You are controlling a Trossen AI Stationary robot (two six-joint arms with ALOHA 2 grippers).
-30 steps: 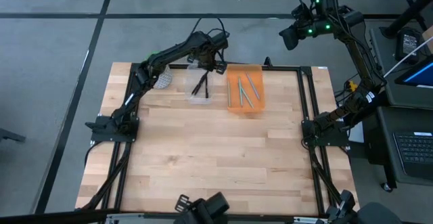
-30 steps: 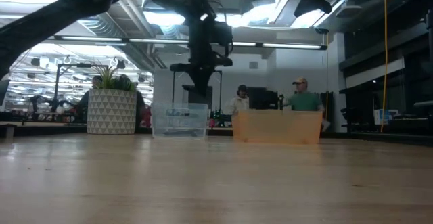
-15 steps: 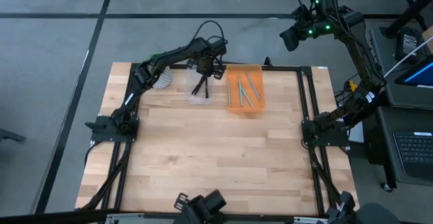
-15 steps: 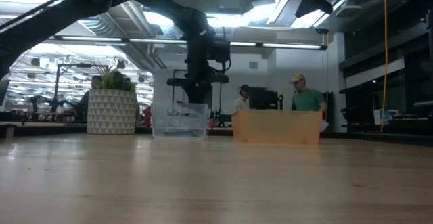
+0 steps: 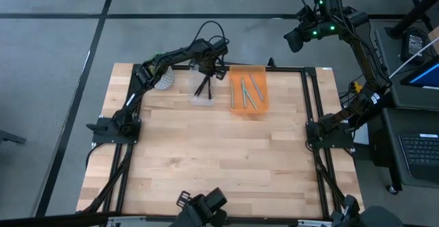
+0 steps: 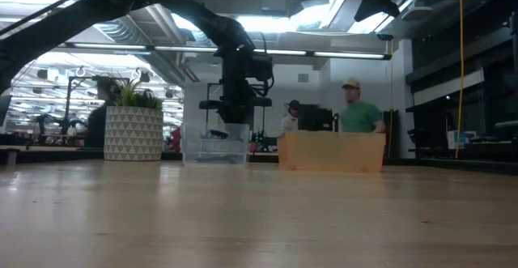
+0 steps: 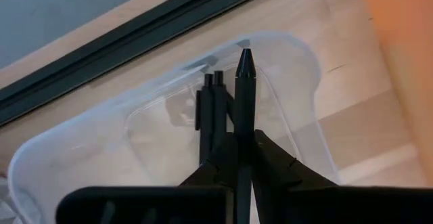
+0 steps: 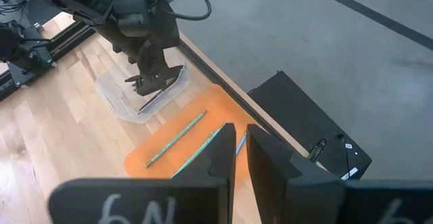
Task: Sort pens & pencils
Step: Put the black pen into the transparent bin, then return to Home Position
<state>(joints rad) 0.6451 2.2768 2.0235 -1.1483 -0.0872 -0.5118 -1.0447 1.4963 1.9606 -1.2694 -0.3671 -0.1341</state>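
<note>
My left gripper [image 5: 210,68] hangs over the clear plastic bin [image 5: 202,91] at the table's far edge, shut on a black pen [image 7: 243,95]. Other black pens [image 7: 206,119] lie on the bottom of that bin. Several teal-green pencils [image 5: 250,91] lie in the orange bin [image 5: 236,107] right beside it. The low view shows my left gripper [image 6: 235,116] just above the clear bin [image 6: 214,145]. My right gripper [image 8: 240,132] is raised high beyond the table's far right corner, its fingers a narrow gap apart, holding nothing. My left gripper pinches the black pen between its two fingers, by the shaft [image 7: 243,139] behind the pointed tip [image 7: 243,56]. The pen lies along the fingers and sticks out past their ends. The fingers come from above, slanting down into the clear bin. Whether the tip touches the bin's bottom cannot be told.
A patterned plant pot [image 6: 133,132] stands to the left of the clear bin. A black frame rail [image 5: 312,110] runs along the table's sides and far edge. The wide wooden tabletop [image 5: 219,158] lies nearer. People [image 6: 356,114] stand in the room beyond.
My left gripper, still shut on the black pen, has moved a little straight down over the clear bin. A person in the room behind has shifted.
</note>
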